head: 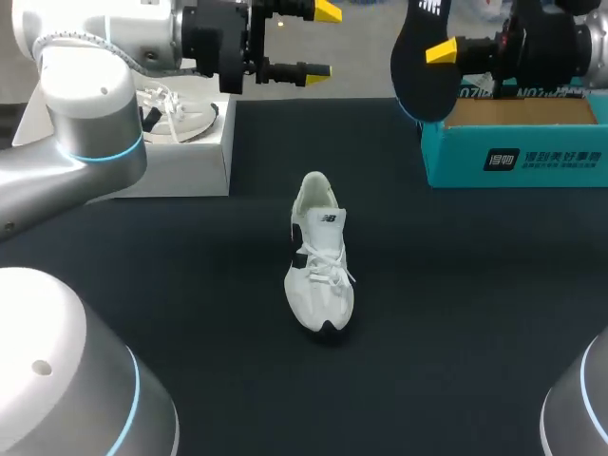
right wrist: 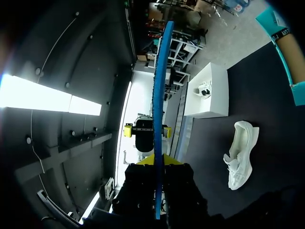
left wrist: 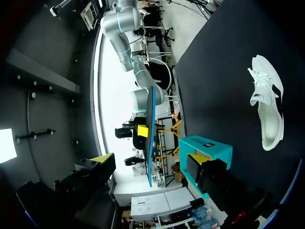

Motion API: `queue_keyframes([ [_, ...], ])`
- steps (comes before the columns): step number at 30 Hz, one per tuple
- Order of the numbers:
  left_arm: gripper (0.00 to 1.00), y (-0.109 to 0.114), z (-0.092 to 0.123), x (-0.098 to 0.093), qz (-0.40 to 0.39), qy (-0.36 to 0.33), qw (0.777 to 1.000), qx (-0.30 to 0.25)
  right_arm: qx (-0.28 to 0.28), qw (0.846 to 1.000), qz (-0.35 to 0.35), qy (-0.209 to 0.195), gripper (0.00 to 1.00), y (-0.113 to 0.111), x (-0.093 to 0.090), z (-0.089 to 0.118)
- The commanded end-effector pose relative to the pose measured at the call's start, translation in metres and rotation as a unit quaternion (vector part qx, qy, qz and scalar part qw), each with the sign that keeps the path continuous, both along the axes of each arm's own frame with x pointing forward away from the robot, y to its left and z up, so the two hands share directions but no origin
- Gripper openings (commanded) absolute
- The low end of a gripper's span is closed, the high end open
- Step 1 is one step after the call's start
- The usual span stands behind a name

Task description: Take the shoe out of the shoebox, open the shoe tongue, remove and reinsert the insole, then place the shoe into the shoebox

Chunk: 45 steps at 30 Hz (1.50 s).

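Insole clamped in right claw; left claw spread, seemingly empty; shoe on table.

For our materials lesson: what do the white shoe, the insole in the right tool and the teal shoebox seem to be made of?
Shoe: likely a matte white fabric or synthetic upper with laces; the weave is unclear.
Insole: probably foam, thin, with a black face and blue showing edge-on.
Shoebox: cardboard, teal printed outside, raw brown inside.
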<state>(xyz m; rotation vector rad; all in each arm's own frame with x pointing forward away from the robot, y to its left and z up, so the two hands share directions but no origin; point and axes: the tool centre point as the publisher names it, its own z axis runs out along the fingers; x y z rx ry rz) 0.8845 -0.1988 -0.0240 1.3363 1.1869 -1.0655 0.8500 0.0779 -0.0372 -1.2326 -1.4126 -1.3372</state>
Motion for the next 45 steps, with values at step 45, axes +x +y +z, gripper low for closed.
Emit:
queue_keyframes([
  [45,1.00,0.268,-0.074,-0.048,0.022,0.062,0.978,0.199,-0.033,0.998,-0.048,0.002,0.00,0.028,-0.030,0.001],
])
